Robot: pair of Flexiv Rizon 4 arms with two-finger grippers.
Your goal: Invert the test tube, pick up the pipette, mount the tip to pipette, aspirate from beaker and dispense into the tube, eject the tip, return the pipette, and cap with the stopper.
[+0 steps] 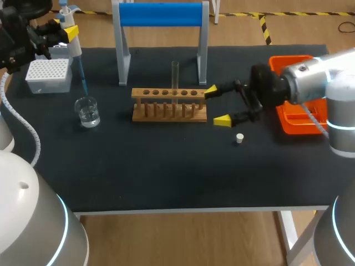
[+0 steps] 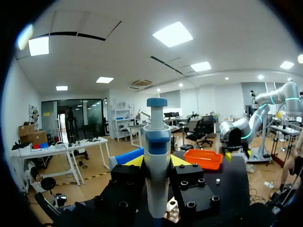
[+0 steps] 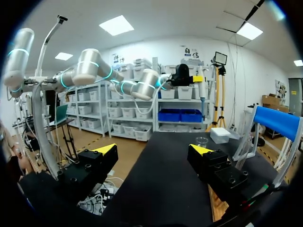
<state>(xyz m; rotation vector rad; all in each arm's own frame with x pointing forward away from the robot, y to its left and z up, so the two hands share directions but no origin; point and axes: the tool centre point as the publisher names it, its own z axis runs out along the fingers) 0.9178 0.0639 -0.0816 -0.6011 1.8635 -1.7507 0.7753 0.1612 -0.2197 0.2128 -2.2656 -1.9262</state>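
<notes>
The counter [image 1: 166, 172] has a matt black, cloth-like covering. The rack [image 1: 169, 105] is pale, smooth wood. The test tube [image 1: 175, 75] standing in the rack is clear glass, and so is the glossy beaker [image 1: 87, 111] left of the rack. Farther left of the rack, the tip box [image 1: 49, 75] is dull white plastic. Right of the rack, the tray [image 1: 294, 119] is shiny orange plastic. My left hand [image 1: 65, 32] grips the pipette [image 2: 157, 165], smooth white-and-blue plastic. My right hand [image 1: 217, 106] is matt black with yellow tips.
</notes>
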